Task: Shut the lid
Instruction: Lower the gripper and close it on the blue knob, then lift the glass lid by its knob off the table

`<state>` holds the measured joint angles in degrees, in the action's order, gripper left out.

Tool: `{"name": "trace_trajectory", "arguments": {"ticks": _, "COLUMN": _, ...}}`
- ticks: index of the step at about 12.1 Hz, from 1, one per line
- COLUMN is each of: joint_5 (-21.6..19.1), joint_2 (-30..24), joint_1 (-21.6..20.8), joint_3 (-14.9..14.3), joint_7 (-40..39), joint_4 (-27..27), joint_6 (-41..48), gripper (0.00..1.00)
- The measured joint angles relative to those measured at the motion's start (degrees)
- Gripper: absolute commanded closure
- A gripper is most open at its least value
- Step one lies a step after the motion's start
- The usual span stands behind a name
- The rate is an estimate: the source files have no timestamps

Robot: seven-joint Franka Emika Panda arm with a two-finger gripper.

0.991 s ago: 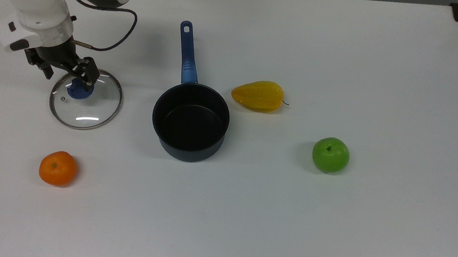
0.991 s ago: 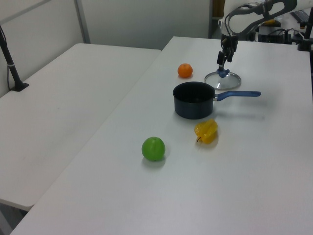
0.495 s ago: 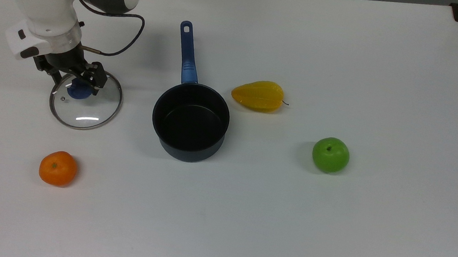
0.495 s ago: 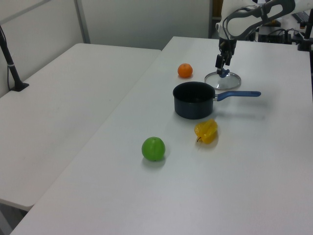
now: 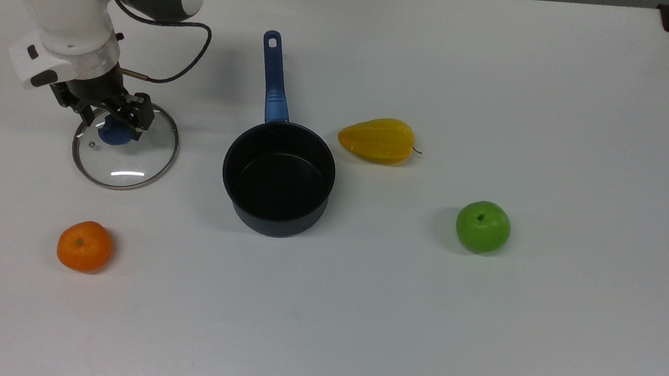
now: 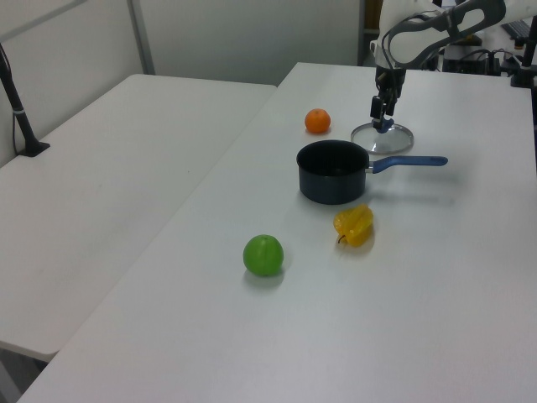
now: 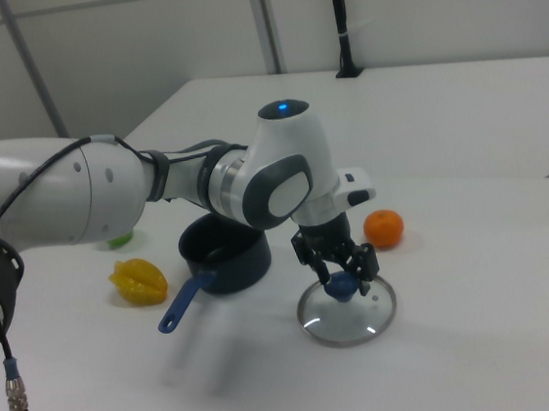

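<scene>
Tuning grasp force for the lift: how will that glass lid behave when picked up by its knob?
The lid looks like rigid glass with a metal rim, so probably stiff but breakable if dropped. The pincer straddles only the small blue knob, so the wide disc may tilt or swing. Lying flat on the table, it shouldn't roll.

The lid [image 5: 124, 153] is a round disc of clear glass with a metal rim, a blue knob [image 5: 115, 132] at its centre and a small steam hole near the knob. It lies flat on the white tabletop [image 5: 481, 325], knob upward, at the top view's left.
</scene>
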<state>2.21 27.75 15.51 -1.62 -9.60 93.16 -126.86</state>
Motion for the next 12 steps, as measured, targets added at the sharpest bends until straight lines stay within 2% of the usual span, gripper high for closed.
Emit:
{"name": "trace_trajectory", "arguments": {"ticks": 2, "joint_5": 0.0, "joint_2": 0.0, "joint_1": 0.0, "joint_3": 0.0, "joint_7": 0.0, "joint_4": 0.0, "joint_6": 0.0, "gripper": 0.22}}
{"name": "trace_trajectory", "arguments": {"ticks": 7, "joint_5": 0.0, "joint_2": 0.0, "joint_1": 0.0, "joint_3": 0.0, "joint_7": 0.0, "joint_4": 0.1, "joint_6": 0.0, "gripper": 0.41}}
{"name": "trace_trajectory", "arguments": {"ticks": 12, "joint_5": 0.0, "joint_2": -0.7, "joint_1": 0.2, "joint_3": -0.1, "joint_7": 0.0, "joint_4": -0.3, "joint_6": 0.1, "gripper": 0.45}}
